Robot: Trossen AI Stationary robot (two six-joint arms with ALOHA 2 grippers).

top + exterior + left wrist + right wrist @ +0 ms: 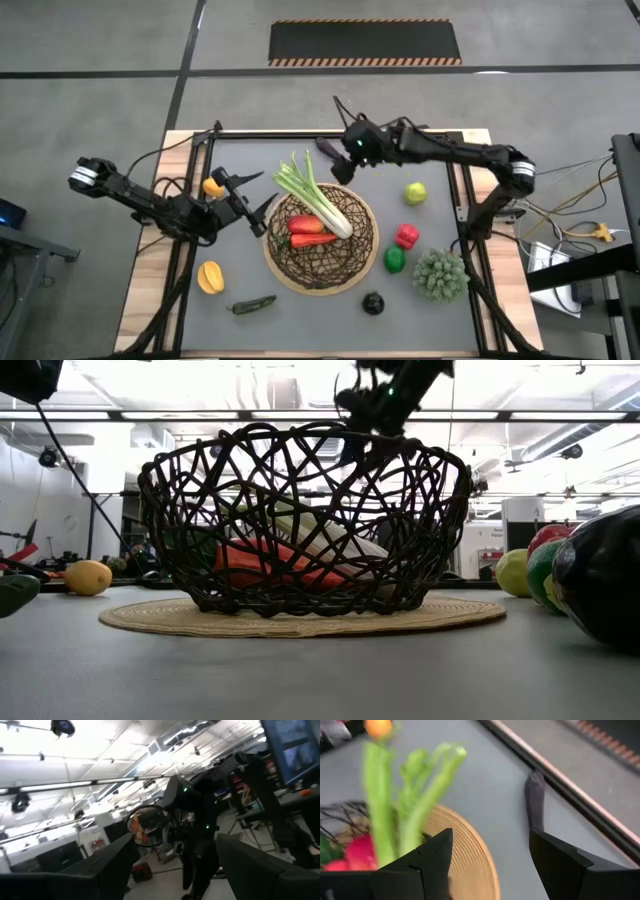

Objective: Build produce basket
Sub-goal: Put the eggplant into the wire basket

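The dark wicker basket (322, 262) (300, 490) sits mid-table on a tan mat. The white-green leek (322, 203) lies in it, its leaves (415, 795) sticking out over the far rim. Red and orange produce (306, 232) (262, 563) lies beside the leek in the basket. My right gripper (341, 166) (490, 840) is open and empty, hovering above the basket's far rim by the leek leaves. My left gripper (258, 203) (175, 845) is open and empty just left of the basket, tipped upward toward the ceiling.
On the table lie a yellow lemon (210, 277), another (212, 186) by the left arm, a green chili (250, 305), a dark eggplant (373, 302) (600, 575), a yellow-green fruit (415, 193), a red pepper (406, 236), a lime (395, 260), a spiky green clump (440, 275), and a dark long thing (535, 800) at the far edge.
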